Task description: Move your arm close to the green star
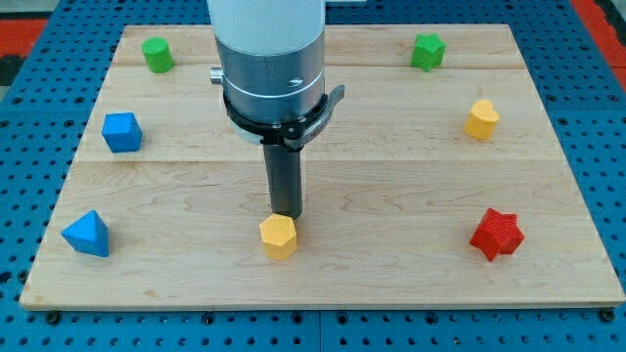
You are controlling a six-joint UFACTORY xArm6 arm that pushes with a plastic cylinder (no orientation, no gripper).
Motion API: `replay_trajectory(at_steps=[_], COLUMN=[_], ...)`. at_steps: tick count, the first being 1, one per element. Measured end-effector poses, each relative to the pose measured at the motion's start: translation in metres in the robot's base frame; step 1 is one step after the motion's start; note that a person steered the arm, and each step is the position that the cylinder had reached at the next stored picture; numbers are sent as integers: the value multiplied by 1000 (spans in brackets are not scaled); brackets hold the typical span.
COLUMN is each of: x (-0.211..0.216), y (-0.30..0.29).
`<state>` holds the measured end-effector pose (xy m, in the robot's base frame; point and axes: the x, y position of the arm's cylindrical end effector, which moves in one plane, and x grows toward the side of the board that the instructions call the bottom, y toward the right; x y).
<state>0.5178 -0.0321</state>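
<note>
**Operator:** Where is your tip right now?

**Arm:** You see my tip (286, 214) low on the table (372, 176), right at the upper edge of the yellow hexagonal block (279, 236). It looks to be touching that block, though you cannot be sure from this angle. That block is the nearest thing to my tip, just below it in the view.

**Operator:** And the fingers: apart, together, clamped?

**Arm:** The arm ends in a plain dark rod, so you have no open or clamped state to read. It holds nothing.

**Operator:** What lies further out?

**Arm:** To the view's left of my tip, well apart, you find a blue block (121, 131) with angled faces, a little higher than my tip. A blue wedge-like block (87, 234) sits level with my tip near the table's left edge. To the view's right, about level, stands the red star (497, 234). Higher on that side is a second yellow block (481, 119). Far up and left is a green block (156, 54), its shape unclear.

**Operator:** And the green star?

**Arm:** You find the green star (427, 51) near the table's top right corner, up and to the right of my tip, well apart from it.
</note>
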Motion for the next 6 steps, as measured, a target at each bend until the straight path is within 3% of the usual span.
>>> replay_trajectory(at_steps=[2,4,6], x=[-1,-150,-220], y=[-3,19,126])
